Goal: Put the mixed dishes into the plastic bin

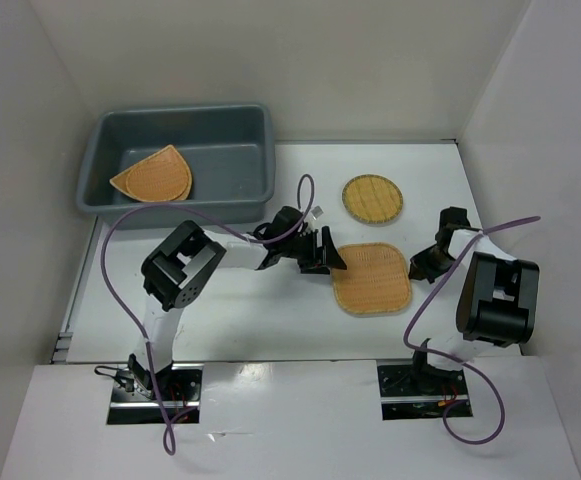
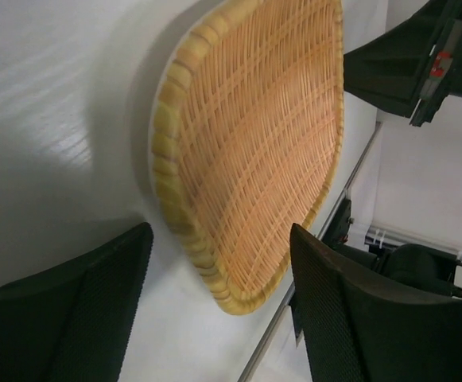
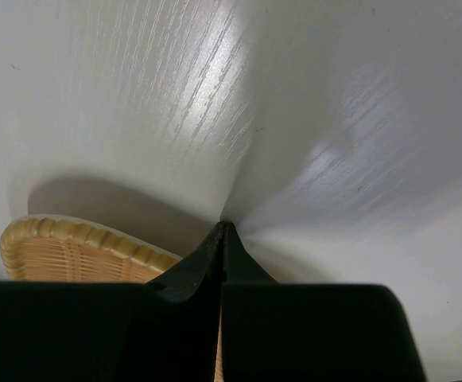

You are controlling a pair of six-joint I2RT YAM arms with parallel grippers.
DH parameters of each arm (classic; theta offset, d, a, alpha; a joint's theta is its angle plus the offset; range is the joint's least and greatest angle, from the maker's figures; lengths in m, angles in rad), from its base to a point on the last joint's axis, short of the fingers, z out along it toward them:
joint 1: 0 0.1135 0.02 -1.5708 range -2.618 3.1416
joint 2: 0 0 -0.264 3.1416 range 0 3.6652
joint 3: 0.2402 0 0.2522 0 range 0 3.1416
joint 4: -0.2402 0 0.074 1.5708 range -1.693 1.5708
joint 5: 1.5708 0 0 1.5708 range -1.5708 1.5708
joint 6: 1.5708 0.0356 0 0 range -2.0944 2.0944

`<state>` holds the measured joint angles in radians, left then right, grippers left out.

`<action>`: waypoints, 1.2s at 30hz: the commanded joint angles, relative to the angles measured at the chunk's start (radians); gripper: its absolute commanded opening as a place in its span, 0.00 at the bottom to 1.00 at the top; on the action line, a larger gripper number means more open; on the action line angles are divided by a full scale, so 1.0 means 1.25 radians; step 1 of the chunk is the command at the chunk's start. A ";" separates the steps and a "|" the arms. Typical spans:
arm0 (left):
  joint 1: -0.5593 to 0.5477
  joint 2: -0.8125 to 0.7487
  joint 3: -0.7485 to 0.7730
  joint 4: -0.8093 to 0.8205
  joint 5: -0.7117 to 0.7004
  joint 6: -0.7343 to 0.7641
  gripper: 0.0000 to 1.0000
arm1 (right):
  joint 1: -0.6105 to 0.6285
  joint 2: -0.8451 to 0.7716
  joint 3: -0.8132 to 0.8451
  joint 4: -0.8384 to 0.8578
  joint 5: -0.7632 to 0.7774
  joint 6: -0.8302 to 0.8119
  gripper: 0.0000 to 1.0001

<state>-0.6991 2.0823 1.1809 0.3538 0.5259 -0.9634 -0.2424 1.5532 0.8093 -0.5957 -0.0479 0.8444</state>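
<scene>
Desk [image 1: 255, 312] space is split. The bin [image 1: 232, 150] sits at the far left corner and the loose plates lie to its right, so each plate must be carried leftwards. Two overlapping plates [image 1: 153, 176] already lie inside the bin, towards its left side. The square plate [image 1: 372, 278] is the nearest one on the desk and lies between the two arms, which is probably why it is being worked on. The round plate [image 1: 372, 198] lies apart behind it, untouched.

The left claw [image 1: 330, 260] has its jaws wide apart at the square plate's left edge. In the left wrist view its fingers [image 2: 87, 310] stand either side of the woven rim with a gap on each side. It holds nothing yet. It looks lined up to pinch that rim, since a flat plate offers no other purchase.

The right claw [image 1: 422, 262] is fully shut and empty, with its tip at the desk just beside the plate's right edge [image 3: 71, 243]. I judge it serves as a stop so the plate cannot slide away when the left claw closes. Whether it touches the rim I cannot tell.
</scene>
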 commanded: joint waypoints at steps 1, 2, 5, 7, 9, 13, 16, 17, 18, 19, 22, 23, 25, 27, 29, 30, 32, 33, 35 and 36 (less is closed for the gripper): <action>-0.015 0.044 -0.003 0.019 0.010 -0.027 0.76 | 0.011 -0.008 -0.024 -0.006 -0.003 -0.002 0.00; -0.015 0.055 -0.003 0.019 0.010 -0.034 0.76 | 0.011 -0.015 -0.024 -0.013 -0.003 -0.002 0.00; -0.032 0.078 0.004 0.036 0.017 -0.053 0.75 | 0.020 -0.015 -0.024 -0.013 -0.012 -0.009 0.00; -0.040 0.088 0.011 0.036 0.026 -0.053 0.72 | 0.039 -0.015 -0.031 -0.013 -0.029 -0.009 0.00; -0.040 0.095 0.019 0.036 0.026 -0.053 0.70 | 0.070 -0.015 -0.041 -0.013 -0.051 0.001 0.00; -0.047 0.117 0.035 0.036 0.019 -0.063 0.55 | 0.126 -0.015 -0.062 0.004 -0.067 0.033 0.00; -0.054 0.117 0.035 0.036 0.026 -0.063 0.34 | 0.134 -0.015 -0.069 0.013 -0.067 0.042 0.00; -0.054 0.117 0.035 0.021 0.017 -0.063 0.25 | 0.134 -0.015 -0.069 0.013 -0.067 0.042 0.00; -0.054 0.117 0.043 0.009 0.003 -0.063 0.13 | 0.134 -0.015 -0.059 0.013 -0.056 0.042 0.00; -0.054 0.117 0.052 -0.016 0.003 -0.052 0.07 | 0.134 -0.015 -0.051 -0.004 -0.045 0.042 0.00; -0.054 0.081 0.059 -0.066 -0.046 -0.023 0.00 | 0.134 -0.045 -0.018 -0.024 0.004 0.027 0.00; -0.054 0.068 0.066 -0.079 -0.057 -0.014 0.00 | 0.134 -0.067 -0.008 -0.040 0.023 0.026 0.00; -0.054 0.029 0.084 -0.131 -0.081 0.010 0.00 | 0.134 -0.099 0.019 -0.047 0.047 0.026 0.03; -0.038 -0.017 0.115 -0.158 -0.088 0.043 0.00 | 0.134 -0.171 0.040 -0.069 0.104 0.026 0.10; -0.024 -0.053 0.141 -0.204 -0.095 0.070 0.00 | 0.134 -0.233 0.047 -0.070 0.140 0.034 0.26; -0.015 -0.092 0.164 -0.219 -0.095 0.070 0.00 | 0.134 -0.293 0.059 -0.070 0.161 0.034 0.31; 0.023 -0.133 0.181 -0.238 -0.104 0.070 0.00 | 0.134 -0.329 0.088 -0.070 0.173 0.026 0.42; 0.040 -0.168 0.192 -0.249 -0.111 0.070 0.00 | 0.134 -0.351 0.096 -0.078 0.173 0.017 0.43; 0.098 -0.197 0.234 -0.257 -0.111 0.070 0.00 | 0.127 -0.374 0.096 -0.062 0.165 -0.007 0.52; 0.120 -0.224 0.250 -0.265 -0.119 0.060 0.00 | 0.126 -0.383 0.096 -0.052 0.154 -0.014 0.52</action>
<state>-0.6449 1.9480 1.3781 -0.0025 0.4152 -0.9100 -0.0849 1.0977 0.9100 -0.6567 0.1135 0.8619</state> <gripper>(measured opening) 0.131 0.512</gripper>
